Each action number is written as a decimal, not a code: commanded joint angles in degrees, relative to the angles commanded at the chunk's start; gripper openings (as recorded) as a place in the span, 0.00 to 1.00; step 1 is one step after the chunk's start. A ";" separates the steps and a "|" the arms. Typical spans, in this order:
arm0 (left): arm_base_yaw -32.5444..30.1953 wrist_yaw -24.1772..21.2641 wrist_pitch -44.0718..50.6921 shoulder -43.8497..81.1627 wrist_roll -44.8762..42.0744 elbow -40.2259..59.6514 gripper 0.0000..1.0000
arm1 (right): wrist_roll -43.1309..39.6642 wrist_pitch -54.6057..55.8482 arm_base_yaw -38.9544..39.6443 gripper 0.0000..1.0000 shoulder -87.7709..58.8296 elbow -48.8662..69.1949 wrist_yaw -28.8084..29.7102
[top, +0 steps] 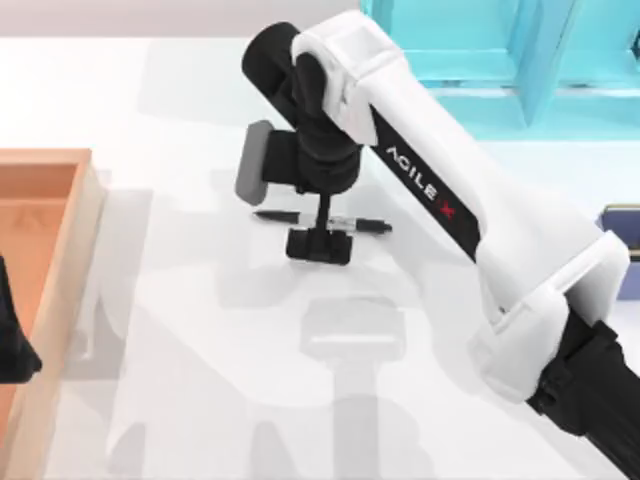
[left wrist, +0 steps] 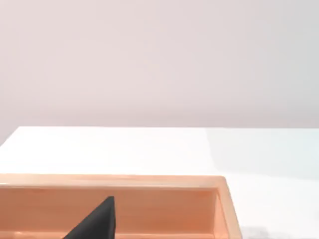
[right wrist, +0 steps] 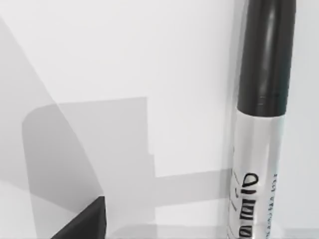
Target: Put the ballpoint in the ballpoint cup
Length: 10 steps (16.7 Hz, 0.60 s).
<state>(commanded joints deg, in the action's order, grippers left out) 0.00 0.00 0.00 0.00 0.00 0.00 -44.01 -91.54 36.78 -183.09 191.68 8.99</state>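
Note:
The ballpoint (top: 365, 224) lies flat on the white table near the middle, pointed tip toward the left. In the right wrist view the ballpoint (right wrist: 261, 149) is close up, black end above its printed white barrel. My right gripper (top: 320, 245) points down right over the pen's middle, open, with one dark fingertip (right wrist: 87, 224) beside the pen and nothing held. The ballpoint cup (top: 625, 215), periwinkle with a gold rim, is cut off by the right edge of the top view. My left gripper (top: 12, 345) is parked over the orange tray at the far left.
An orange wooden tray (top: 85, 230) stands along the left side, and its rim (left wrist: 219, 199) is in the left wrist view with one dark fingertip (left wrist: 97, 221) above it. A large cyan shelf (top: 500, 60) fills the back right. My right arm spans from the lower right to the middle.

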 joint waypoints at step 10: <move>0.00 0.00 0.00 0.00 0.00 0.00 1.00 | 0.00 0.00 0.00 0.10 0.00 0.00 0.00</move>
<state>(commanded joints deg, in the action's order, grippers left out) 0.00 0.00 0.00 0.00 0.00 0.00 -44.01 -91.54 36.78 -183.09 191.68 8.99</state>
